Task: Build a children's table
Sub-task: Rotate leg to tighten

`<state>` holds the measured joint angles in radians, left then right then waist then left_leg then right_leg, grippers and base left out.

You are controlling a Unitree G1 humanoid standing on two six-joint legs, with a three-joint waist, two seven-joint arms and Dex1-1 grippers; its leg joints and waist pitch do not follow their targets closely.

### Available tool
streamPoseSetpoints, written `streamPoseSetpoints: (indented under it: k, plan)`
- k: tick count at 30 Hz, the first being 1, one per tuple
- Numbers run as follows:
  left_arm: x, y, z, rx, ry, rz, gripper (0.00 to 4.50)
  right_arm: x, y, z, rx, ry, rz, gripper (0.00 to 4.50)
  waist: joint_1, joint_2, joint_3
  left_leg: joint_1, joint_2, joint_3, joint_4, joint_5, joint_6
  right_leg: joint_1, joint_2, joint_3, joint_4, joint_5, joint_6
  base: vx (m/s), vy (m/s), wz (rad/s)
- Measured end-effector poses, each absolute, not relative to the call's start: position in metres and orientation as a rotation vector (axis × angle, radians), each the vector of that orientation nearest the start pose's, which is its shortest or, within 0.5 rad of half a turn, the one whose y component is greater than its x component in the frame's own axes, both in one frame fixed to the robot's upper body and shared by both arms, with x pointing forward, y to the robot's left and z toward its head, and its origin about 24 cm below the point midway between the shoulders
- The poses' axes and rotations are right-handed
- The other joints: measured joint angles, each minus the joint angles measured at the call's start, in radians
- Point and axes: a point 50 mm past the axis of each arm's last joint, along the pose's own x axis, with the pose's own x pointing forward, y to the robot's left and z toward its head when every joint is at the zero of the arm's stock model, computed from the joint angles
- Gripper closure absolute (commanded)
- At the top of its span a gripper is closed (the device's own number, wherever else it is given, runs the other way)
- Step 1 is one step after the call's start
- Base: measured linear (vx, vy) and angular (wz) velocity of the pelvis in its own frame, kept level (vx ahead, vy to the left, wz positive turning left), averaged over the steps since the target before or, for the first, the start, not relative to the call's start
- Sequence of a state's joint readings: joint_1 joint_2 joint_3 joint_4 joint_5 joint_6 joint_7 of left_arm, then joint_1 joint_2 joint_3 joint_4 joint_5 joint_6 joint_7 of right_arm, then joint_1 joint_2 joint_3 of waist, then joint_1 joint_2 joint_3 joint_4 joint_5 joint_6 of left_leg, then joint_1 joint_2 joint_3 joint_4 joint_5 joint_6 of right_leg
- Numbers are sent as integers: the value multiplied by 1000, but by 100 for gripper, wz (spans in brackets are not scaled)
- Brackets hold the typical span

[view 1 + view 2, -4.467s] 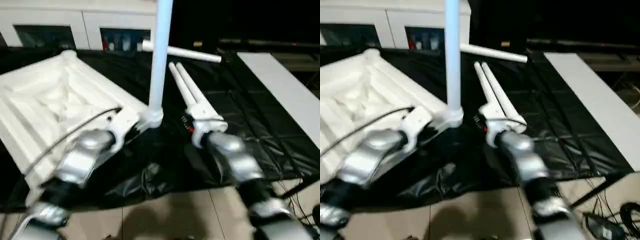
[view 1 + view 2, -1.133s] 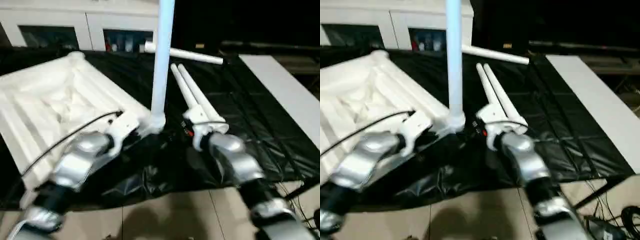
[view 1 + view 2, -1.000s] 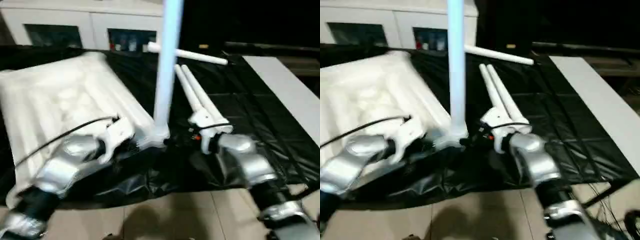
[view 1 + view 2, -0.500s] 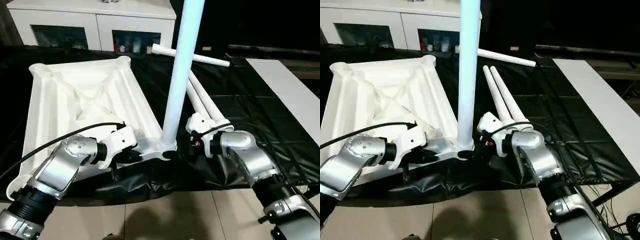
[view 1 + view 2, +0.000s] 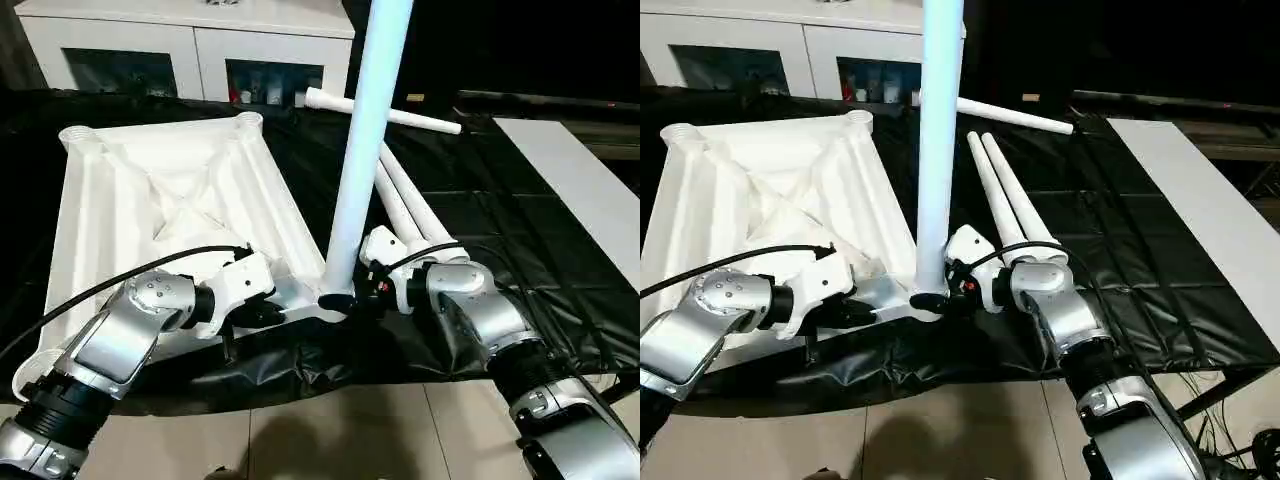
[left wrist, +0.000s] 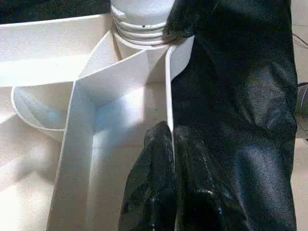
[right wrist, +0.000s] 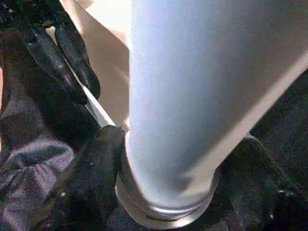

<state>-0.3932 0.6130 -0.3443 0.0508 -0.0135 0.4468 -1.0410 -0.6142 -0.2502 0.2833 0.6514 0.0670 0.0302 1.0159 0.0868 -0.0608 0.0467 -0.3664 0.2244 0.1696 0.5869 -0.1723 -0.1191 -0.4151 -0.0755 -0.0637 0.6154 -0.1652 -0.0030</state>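
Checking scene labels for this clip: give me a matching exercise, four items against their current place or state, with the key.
Items:
1. upright leg
2. left end effector
3. pair of legs
4. single leg

States:
A. lying side by side on the black sheet
B. lying alone at the far end, near the cabinet
C. standing in a near corner socket of the tabletop
D. pinched shut on the tabletop's near edge wall

Pairs: 1-C, 2-D, 3-A, 4-B
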Motion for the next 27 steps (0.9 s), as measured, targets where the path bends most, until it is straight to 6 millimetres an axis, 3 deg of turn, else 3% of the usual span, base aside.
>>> streamPoseSetpoints:
  k: [8,10,16,20,23,25,27]
  plan:
    - [286,163,70,539,539,-1089,450,328,-91,47,-233,268,1156,188,-7,-2,-1,1,0,0,0,0,0,0,0,0,1,0,0,0,0,0]
    - [292,159,67,511,520,-1025,450,332,-88,43,-173,266,1040,188,-10,-2,-1,1,0,0,0,0,0,0,0,0,1,0,-1,0,0,0]
    - [313,123,55,376,486,-807,450,348,-67,35,6,279,568,188,-27,-2,-2,1,-1,-1,1,0,0,0,0,-1,0,1,-1,0,0,0]
    - [321,94,50,311,468,-704,450,355,-59,36,60,298,334,188,-26,-3,-2,0,-2,-1,1,0,0,0,-1,-1,-1,1,-1,0,0,0]
    - [323,87,49,316,455,-686,450,357,-58,37,53,291,301,188,-25,-2,-3,-1,-2,-1,0,0,0,0,-1,-1,-2,1,0,0,0,0]
    - [323,87,50,322,447,-688,450,358,-58,38,55,284,299,137,-23,-2,-3,-1,-2,-1,-1,0,0,-1,-1,-1,-2,1,0,0,0,0]
    - [329,97,51,366,429,-628,450,356,-42,47,85,225,349,137,-36,-4,-3,-2,-2,-1,-1,0,0,-3,0,-1,-1,2,0,0,0,0]
